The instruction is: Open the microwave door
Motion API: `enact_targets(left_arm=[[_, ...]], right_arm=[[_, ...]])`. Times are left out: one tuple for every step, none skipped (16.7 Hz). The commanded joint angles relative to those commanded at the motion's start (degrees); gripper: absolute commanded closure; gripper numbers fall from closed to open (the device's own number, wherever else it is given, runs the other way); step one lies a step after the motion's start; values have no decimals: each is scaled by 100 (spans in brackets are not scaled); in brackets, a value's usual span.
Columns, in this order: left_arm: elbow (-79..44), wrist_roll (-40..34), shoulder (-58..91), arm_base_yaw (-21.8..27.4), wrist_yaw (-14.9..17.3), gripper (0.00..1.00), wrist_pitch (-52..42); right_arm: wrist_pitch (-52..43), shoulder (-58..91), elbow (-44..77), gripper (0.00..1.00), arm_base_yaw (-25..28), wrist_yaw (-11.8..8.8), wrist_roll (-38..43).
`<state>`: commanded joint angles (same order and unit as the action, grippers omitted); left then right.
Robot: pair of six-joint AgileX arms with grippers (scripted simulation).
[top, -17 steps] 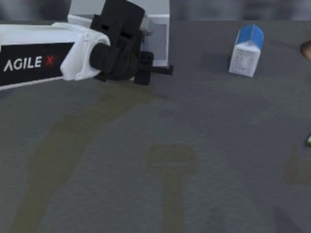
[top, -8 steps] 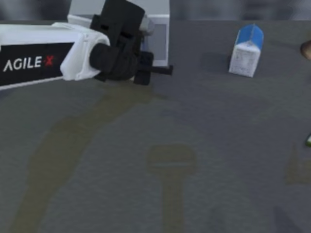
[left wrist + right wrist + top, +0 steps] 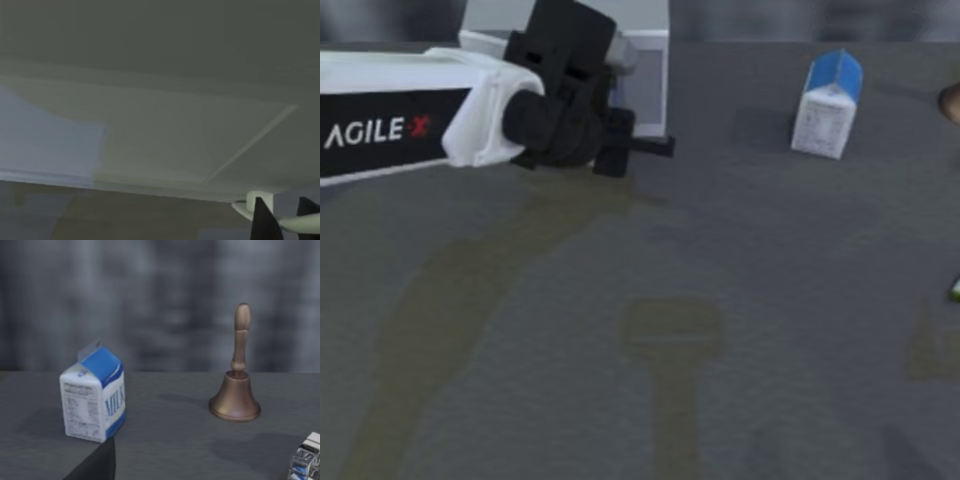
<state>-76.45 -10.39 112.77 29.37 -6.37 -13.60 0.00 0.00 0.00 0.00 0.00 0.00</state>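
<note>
microwaves (image 3: 650,60): one is showing
milk cartons (image 3: 828,105): one is standing
bells (image 3: 236,375): one is standing
arms (image 3: 410,115): one is showing

Dark grey table (image 3: 720,250) holding grey microwave (image 3: 645,60) at far left, blue-and-white milk carton (image 3: 827,105) standing far right, brown bell (image 3: 236,390) sitting near carton.

"AGILE X" marks the left arm (image 3: 390,125); "MILK" the carton (image 3: 94,396).
</note>
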Motion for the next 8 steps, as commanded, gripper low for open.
enact_targets(left_arm=[[51, 65, -43, -22, 39, 100, 25], [91, 121, -95, -53, 80, 100, 61], [136, 189, -144, -79, 128, 100, 97], [195, 258, -174, -104, 170, 100, 115], [235, 295, -185, -120, 194, 100, 118], [240, 299, -187, -122, 197, 100, 118], [240, 299, -187, -122, 197, 100, 118], [240, 299, -187, -122, 197, 100, 118]], right_arm=[[0, 0, 0, 0, 0, 0, 0], [0, 0, 0, 0, 0, 0, 0], [0, 0, 0, 0, 0, 0, 0], [0, 0, 0, 0, 0, 0, 0], [0, 0, 0, 0, 0, 0, 0], [0, 0, 0, 0, 0, 0, 0], [0, 0, 0, 0, 0, 0, 0], [0, 0, 0, 0, 0, 0, 0]])
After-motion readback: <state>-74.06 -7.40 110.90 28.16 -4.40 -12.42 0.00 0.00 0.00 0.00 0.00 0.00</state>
